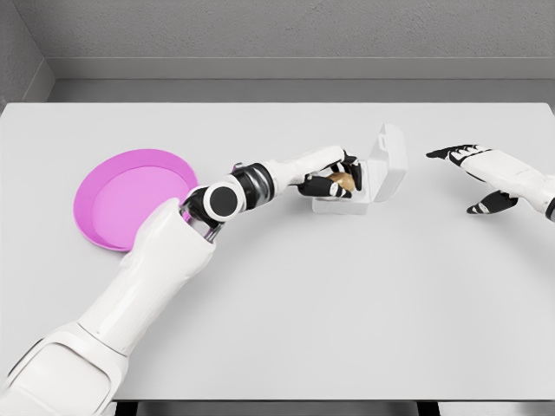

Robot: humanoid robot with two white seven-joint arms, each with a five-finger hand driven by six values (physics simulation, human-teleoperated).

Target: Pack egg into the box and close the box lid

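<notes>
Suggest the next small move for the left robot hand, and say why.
Probably open the fingers and release: the left robot hand holds the small brown egg right over the white plastic box, whose hinged lid stands open.

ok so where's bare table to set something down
Bare table runs along the near edge in front of the box, and along the far edge behind the pink plate. It is crowded at the box, where the left hand holds the egg; the right hand hovers beside it.
</notes>
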